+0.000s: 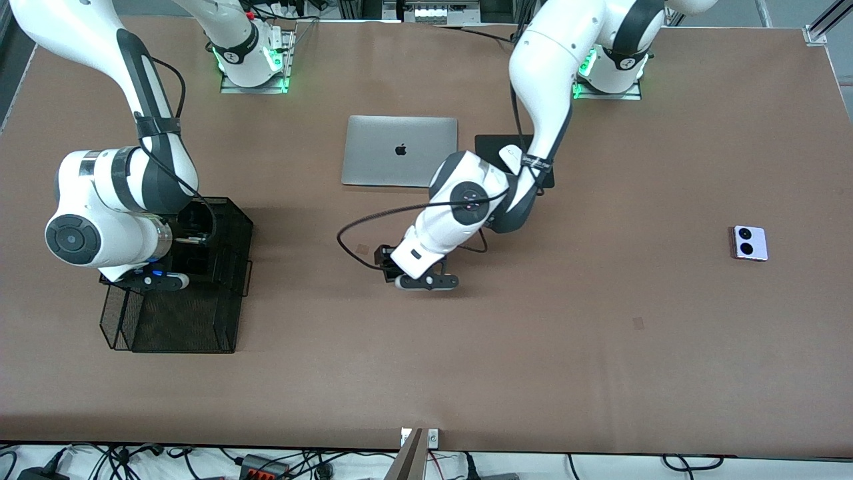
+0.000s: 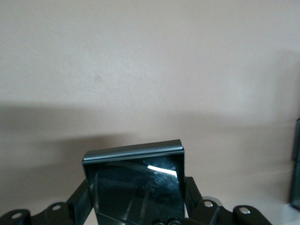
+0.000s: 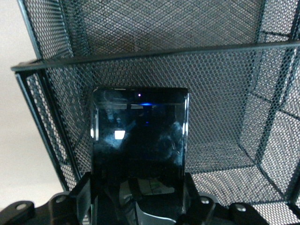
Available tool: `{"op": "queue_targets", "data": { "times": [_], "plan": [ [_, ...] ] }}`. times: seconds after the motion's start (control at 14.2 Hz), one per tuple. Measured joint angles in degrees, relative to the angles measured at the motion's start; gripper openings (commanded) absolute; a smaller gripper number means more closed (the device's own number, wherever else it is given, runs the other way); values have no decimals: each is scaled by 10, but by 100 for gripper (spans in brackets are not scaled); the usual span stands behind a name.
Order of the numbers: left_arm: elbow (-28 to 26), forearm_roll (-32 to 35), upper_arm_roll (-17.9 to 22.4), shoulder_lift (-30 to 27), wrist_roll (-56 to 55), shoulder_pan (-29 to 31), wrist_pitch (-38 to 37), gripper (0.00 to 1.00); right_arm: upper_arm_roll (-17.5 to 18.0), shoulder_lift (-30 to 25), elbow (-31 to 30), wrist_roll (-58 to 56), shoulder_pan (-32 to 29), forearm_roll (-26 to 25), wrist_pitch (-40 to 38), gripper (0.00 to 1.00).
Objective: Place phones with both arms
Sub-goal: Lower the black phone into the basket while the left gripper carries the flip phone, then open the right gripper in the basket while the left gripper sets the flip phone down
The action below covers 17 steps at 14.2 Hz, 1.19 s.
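Both arms gripping a phone each, third one sitting out on the worktop

From the front view I can barely see what's held, but the wrist views sort it: my left end effector (image 2: 136,213) is clamped on the small black folded phone (image 2: 136,185) over bare worktop (image 1: 600,347) near the middle, and my right end effector (image 3: 138,206) is closed on the long black phone (image 3: 139,154) down inside the black mesh basket (image 1: 220,320) at the right arm's end. The lilac-white phone (image 1: 750,243), two round lenses up, lies well apart toward the left arm's end. Farther from the front camera there's a closed silver laptop (image 1: 400,160) with an Apple logo, and a black pad (image 1: 496,148) beside it, half hidden by the left arm.
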Motion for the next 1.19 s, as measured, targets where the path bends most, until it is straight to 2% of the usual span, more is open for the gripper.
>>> {"op": "queue_targets", "data": {
  "times": [0.07,0.14,0.35,0.49,0.56,0.63,0.7,0.91,1.19],
  "plan": [
    [1,0,11,7,8,-11,0,19,0,1,0,0,0,0,5,88],
    [2,0,29,13,13,-25,0,19,0,3,0,0,-1,0,7,100],
    [3,0,60,27,33,-50,0,19,0,11,1,0,-1,0,13,100],
    [4,0,62,35,36,-53,0,25,1,9,15,-1,-1,0,13,100],
    [4,0,62,38,36,-56,0,44,1,6,27,-1,0,0,8,100],
    [4,0,62,39,36,-59,0,76,2,3,43,-1,0,0,-2,100],
    [4,0,63,40,36,-62,0,100,3,0,62,-1,0,0,-16,100],
    [6,0,71,41,37,-65,2,100,8,-8,106,-1,1,0,-43,100],
    [12,0,76,41,36,-64,2,100,9,-8,114,-1,2,0,-45,100]
  ]
}}
